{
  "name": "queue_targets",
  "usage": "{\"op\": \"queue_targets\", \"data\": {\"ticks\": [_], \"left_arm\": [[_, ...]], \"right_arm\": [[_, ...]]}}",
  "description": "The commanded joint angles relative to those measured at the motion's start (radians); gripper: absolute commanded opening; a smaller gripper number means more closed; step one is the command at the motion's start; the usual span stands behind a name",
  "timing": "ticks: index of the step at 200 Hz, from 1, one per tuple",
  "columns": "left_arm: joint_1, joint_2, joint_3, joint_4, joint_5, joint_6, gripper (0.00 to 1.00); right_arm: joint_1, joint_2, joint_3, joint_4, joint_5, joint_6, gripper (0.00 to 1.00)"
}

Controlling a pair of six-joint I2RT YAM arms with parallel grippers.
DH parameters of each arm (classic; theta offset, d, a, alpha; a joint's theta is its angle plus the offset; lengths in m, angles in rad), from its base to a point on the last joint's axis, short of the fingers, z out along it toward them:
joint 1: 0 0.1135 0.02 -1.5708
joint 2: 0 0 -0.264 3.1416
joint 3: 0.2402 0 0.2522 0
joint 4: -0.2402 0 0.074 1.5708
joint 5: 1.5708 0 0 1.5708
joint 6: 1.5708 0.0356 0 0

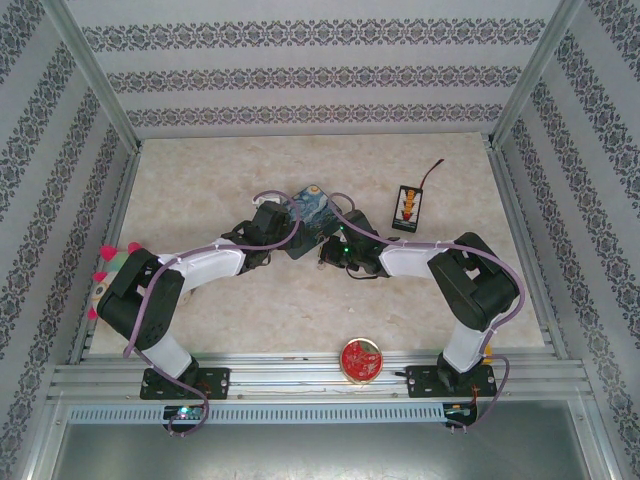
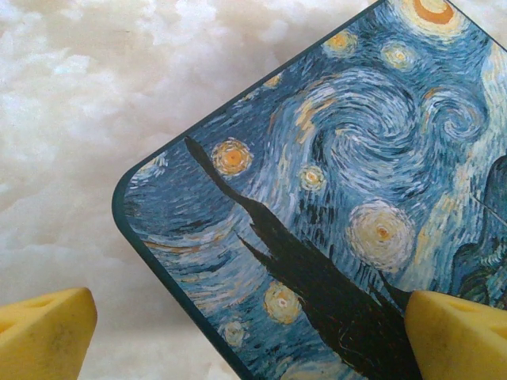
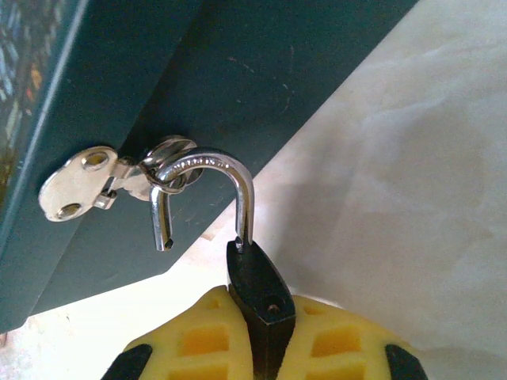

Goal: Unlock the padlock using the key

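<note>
1. Your right gripper [image 3: 261, 352] is closed on the padlock [image 3: 257, 285]. Its yellow fingers [image 3: 198, 340] press the body from both sides.
2. The padlock has a small dark, almost black body and a thin silver shackle [image 3: 242, 182] in U shape.
3. The shackle stands open. One leg sits in the body, and the other leg is free, its notched end in front of the side wall of the tin [image 3: 261, 71].
4. The padlock is at this dark teal wall, just beside the silver hasp [image 3: 79, 186]. The curve of the shackle passes through the hasp's ring.
5. Your left gripper [image 2: 249, 348] is wide open above the tin's painted lid. One fingertip is over the lid, and the other is past the tin's rounded corner, over the table [image 2: 79, 119].
6. In the top view both arms meet at the tin, the left one at its left side and the right one at its near right side.
7. A black box [image 1: 408, 207] with a cable lies right of the tin, apart from it.
</note>
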Motion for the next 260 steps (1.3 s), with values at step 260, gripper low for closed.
{"op": "queue_targets", "data": {"ticks": [260], "left_arm": [[-0.011,0.002,-0.035,-0.039,0.045,-0.025,0.98]], "right_arm": [[-0.037,0.030,0.034,0.133,0.010,0.050,0.00]]}}
